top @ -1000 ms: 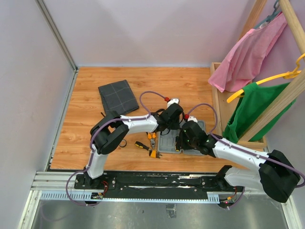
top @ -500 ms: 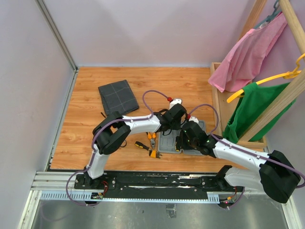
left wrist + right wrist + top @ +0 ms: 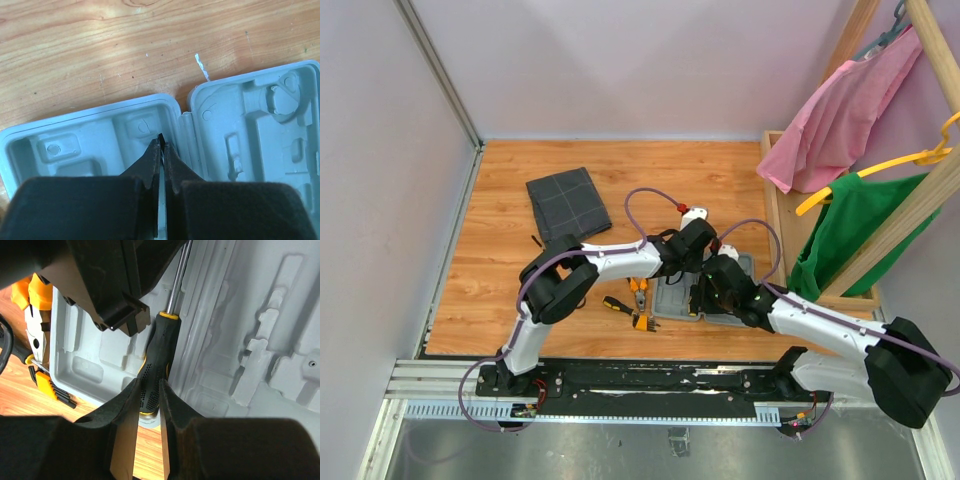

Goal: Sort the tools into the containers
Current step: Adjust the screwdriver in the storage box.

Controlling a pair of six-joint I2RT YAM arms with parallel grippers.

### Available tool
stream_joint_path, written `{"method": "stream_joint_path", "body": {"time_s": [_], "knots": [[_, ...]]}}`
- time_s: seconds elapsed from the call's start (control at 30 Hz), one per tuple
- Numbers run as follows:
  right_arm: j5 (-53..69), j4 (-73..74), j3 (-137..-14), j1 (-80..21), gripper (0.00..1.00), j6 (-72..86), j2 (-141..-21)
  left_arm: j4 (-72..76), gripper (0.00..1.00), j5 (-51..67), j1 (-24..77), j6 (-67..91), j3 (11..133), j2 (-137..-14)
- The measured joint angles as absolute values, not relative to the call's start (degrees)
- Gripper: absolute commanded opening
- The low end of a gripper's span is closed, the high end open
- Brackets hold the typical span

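The light-grey case [image 3: 669,302] lies open on the wood floor, both moulded halves [image 3: 90,135] showing. One black-and-yellow screwdriver [image 3: 157,352] lies along the hinge side of the left half. My right gripper [image 3: 148,385] is part open around its handle at the case's near edge [image 3: 698,300]. My left gripper [image 3: 162,142] is shut along its thin metal shaft, whose dark tip pokes out past the fingertips [image 3: 688,270]. Orange-handled pliers [image 3: 638,288], a second screwdriver [image 3: 615,304] and the orange bit holder [image 3: 642,322] lie left of the case. The dark grey pouch [image 3: 567,203] sits at the far left.
A wooden rack [image 3: 775,200] stands along the right side with a pink garment [image 3: 840,120] and a green one [image 3: 850,235] on hangers. Walls close off the far and left sides. Both arms crowd over the case.
My left wrist has shifted slightly to the right over the case. My right gripper has stayed on the screwdriver handle.
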State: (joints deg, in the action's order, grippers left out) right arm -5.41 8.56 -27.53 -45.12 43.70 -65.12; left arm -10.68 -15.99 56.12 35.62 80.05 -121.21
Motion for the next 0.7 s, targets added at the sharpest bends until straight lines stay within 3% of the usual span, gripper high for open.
{"method": "stream_joint_path", "body": {"time_s": [0.7], "knots": [[-4.0, 13.3, -27.5, -45.1, 0.30, 41.7, -60.4, -7.1, 0.01, -19.0, 56.6, 36.4, 77.8, -119.5]]}}
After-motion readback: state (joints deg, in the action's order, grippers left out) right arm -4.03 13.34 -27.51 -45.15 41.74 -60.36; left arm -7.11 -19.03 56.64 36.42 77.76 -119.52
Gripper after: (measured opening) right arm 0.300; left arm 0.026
